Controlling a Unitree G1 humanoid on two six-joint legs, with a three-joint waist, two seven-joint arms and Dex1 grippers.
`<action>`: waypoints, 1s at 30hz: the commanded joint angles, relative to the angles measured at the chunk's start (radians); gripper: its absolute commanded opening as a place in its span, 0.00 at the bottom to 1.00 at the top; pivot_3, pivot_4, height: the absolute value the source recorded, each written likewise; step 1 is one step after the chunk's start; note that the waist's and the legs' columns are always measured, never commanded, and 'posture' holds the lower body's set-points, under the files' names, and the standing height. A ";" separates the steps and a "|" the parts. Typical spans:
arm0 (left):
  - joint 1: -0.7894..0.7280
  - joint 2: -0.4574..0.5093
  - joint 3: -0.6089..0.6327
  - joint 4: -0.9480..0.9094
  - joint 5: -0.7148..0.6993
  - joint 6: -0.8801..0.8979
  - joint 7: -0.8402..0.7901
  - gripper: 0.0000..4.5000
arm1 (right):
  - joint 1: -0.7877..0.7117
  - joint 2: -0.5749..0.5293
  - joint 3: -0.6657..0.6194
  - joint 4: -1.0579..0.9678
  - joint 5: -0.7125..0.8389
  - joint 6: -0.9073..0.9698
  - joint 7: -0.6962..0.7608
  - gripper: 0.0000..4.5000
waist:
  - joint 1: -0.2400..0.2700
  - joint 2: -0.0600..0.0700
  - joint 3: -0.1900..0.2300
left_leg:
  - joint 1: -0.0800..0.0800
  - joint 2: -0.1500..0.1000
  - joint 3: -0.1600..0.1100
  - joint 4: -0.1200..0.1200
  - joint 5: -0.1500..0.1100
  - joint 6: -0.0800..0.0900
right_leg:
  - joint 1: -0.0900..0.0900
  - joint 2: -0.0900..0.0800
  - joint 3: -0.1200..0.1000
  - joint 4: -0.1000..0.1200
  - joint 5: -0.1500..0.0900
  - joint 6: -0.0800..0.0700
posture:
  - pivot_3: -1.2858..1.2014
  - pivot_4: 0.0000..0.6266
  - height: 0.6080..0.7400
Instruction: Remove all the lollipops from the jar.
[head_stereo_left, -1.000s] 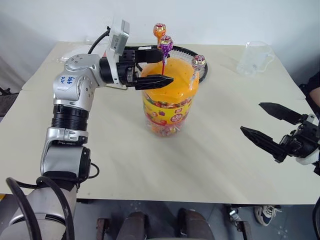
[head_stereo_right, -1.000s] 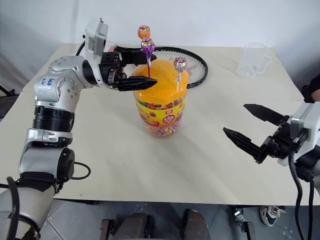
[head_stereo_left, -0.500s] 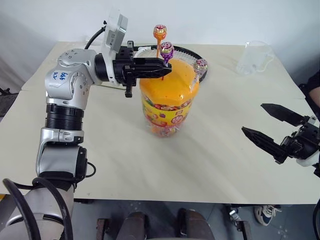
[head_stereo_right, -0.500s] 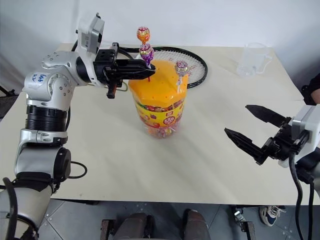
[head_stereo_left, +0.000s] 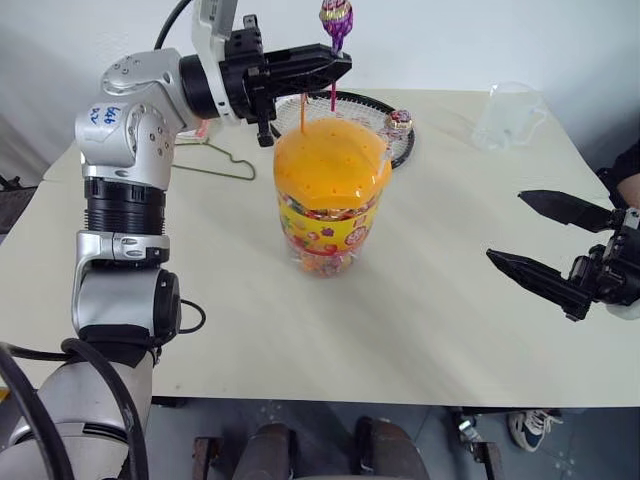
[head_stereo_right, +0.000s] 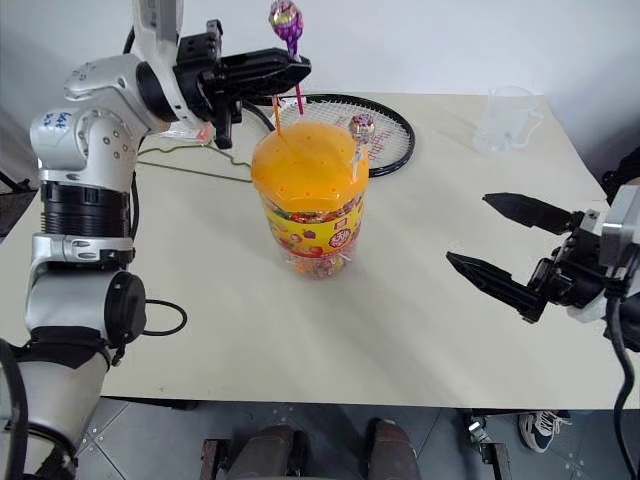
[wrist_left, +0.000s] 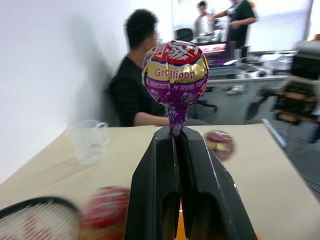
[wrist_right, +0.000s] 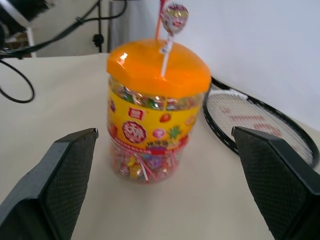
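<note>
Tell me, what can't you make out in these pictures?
- Orange lollipop, its stick in the jar: head behind the left tool gripping the purple lollipop, head views.
- Racket handle: head views, behind the left arm or jar.
- Left wrist view: red round blob, too blurred.

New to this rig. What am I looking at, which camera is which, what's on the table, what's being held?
It is a humanoid robot with two arms, each ending in two black fingers. Two pictures come from its head, looking down over a table; the other two come from cameras on its wrists. On the table stand a jar with an orange lid, a racket, a clear pitcher and a wire hanger. The left gripper is shut on the stick of a purple lollipop, raised above the jar. A pale lollipop stands in the lid. The right gripper is open, holding nothing.
</note>
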 joint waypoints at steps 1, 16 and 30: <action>-0.040 0.064 0.026 -0.036 0.023 0.039 0.055 0.01 | -0.027 -0.024 -0.010 0.002 0.041 0.011 0.018 1.00 | -0.001 0.000 0.000 | 0.000 0.000 -0.001 0.000 0.000 0.000 | 0.000 0.000 0.000 0.000 0.000 0.000 | 0.52 0.24 1.00; 0.297 0.398 0.252 -0.458 -0.029 0.503 0.353 0.01 | -0.182 -0.034 0.130 0.150 0.005 0.016 0.115 1.00 | 0.006 -0.003 0.002 | -0.001 0.004 -0.009 0.005 -0.001 0.001 | 0.001 -0.001 0.001 0.002 0.000 0.001 | 0.52 0.24 1.00; 0.754 0.445 0.338 -0.516 0.005 0.795 0.568 0.01 | -0.150 -0.027 0.159 0.130 0.024 0.048 0.231 1.00 | 0.002 -0.003 0.003 | 0.000 0.003 -0.009 0.005 -0.001 0.001 | 0.002 -0.003 0.002 0.002 0.001 0.001 | 0.52 0.24 1.00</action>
